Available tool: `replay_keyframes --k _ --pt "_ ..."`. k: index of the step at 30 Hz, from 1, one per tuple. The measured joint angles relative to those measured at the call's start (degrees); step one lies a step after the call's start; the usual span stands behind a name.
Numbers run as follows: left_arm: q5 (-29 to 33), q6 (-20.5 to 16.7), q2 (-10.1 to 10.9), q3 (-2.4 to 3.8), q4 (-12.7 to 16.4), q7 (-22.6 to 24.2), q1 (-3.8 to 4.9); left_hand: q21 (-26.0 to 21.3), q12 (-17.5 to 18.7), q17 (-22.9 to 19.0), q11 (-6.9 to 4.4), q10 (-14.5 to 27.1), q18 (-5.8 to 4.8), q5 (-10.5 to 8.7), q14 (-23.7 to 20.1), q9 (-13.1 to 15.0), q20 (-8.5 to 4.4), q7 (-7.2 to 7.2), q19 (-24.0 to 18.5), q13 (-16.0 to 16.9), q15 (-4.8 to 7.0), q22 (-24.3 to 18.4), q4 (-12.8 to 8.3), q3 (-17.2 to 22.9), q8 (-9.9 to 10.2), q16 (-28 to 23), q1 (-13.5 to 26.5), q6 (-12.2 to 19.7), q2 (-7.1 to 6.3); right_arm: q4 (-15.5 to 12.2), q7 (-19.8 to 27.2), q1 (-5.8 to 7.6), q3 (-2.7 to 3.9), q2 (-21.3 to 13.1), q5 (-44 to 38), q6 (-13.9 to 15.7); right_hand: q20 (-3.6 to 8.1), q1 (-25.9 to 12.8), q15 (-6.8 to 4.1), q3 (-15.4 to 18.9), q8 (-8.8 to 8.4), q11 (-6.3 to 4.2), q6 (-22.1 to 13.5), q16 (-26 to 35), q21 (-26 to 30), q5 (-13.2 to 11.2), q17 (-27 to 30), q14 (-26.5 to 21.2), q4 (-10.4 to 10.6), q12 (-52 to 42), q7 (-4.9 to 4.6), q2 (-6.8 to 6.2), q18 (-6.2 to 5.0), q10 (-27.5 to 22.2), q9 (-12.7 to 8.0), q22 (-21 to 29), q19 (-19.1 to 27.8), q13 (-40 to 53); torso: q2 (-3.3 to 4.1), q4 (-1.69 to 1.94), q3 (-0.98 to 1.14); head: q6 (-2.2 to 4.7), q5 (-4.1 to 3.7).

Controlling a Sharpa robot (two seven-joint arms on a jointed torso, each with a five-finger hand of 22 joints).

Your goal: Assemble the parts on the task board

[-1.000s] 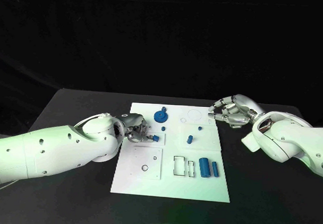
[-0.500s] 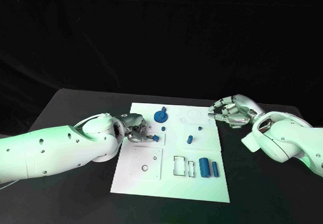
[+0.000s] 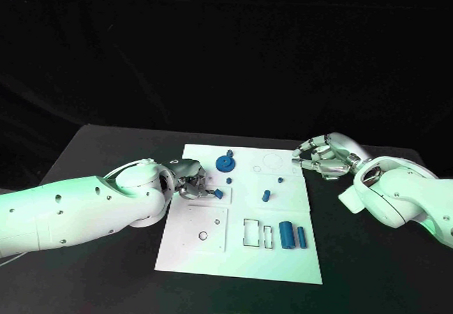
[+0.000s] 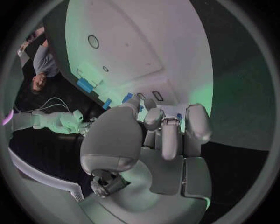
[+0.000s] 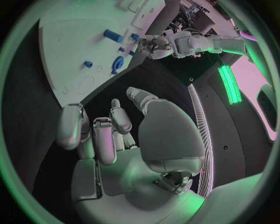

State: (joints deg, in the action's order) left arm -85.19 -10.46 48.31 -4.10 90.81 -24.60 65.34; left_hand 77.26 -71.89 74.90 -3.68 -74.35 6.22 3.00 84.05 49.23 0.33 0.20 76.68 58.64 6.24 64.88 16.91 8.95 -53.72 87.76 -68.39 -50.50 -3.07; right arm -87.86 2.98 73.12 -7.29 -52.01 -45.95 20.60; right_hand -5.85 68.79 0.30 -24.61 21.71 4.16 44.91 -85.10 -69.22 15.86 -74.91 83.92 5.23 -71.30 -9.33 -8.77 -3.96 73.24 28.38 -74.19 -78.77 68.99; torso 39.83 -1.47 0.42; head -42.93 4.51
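Holding nothing at my left hand [image 3: 191, 181] fingertips, well above the board [image 3: 282, 268]; right hand [image 3: 326, 156] curled, holding nothing, farther.

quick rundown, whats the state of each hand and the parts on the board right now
left hand: over the task board's left edge, fingers empty, near a small blue part
right hand: empty, fingers curled, off the board's far right corner
task board: flat on the table
blue gear: lying on the board
two blue cylinders: lying side by side
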Motion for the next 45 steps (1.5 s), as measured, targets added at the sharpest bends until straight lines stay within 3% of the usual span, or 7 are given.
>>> replay_keyframes --k 18,45 --pt "0.41 -0.23 -0.01 0.01 -0.04 -0.11 0.0 0.0 -0.19 0.0 0.0 0.0 0.0 0.0 0.0 0.21 -0.22 0.0 0.21 -0.01 0.0 0.16 0.16 0.16 0.0 0.22 0.83 0.0 0.83 0.02 -0.02 0.0 0.0 -0.01 -0.01 -0.04 0.0 0.0 0.0 0.0 0.0 0.0 -0.2 0.0 0.21 0.0 0.0 0.0 0.0 0.0 0.21 0.0 0.0 0.0 0.0 0.0 0.0 0.0 0.06 0.03 -0.04 0.05 -0.15" --pt "0.52 -0.48 -0.75 0.03 -0.55 -0.28 0.0 0.23 -0.17 0.04 0.01 0.01 -0.01 0.0 0.0 0.26 -0.21 0.0 0.21 0.03 0.0 0.22 0.16 0.48 0.0 0.22 1.06 0.0 1.06 0.04 -0.02 -0.01 0.0 -0.02 -0.01 -0.07 0.0 0.0 0.0 0.0 0.0 0.0 -0.2 0.0 0.21 0.0 -0.02 0.0 0.0 0.0 0.2 0.0 0.0 0.0 0.01 0.0 0.0 0.0 0.05 -0.01 -0.04 -0.07 -0.23"
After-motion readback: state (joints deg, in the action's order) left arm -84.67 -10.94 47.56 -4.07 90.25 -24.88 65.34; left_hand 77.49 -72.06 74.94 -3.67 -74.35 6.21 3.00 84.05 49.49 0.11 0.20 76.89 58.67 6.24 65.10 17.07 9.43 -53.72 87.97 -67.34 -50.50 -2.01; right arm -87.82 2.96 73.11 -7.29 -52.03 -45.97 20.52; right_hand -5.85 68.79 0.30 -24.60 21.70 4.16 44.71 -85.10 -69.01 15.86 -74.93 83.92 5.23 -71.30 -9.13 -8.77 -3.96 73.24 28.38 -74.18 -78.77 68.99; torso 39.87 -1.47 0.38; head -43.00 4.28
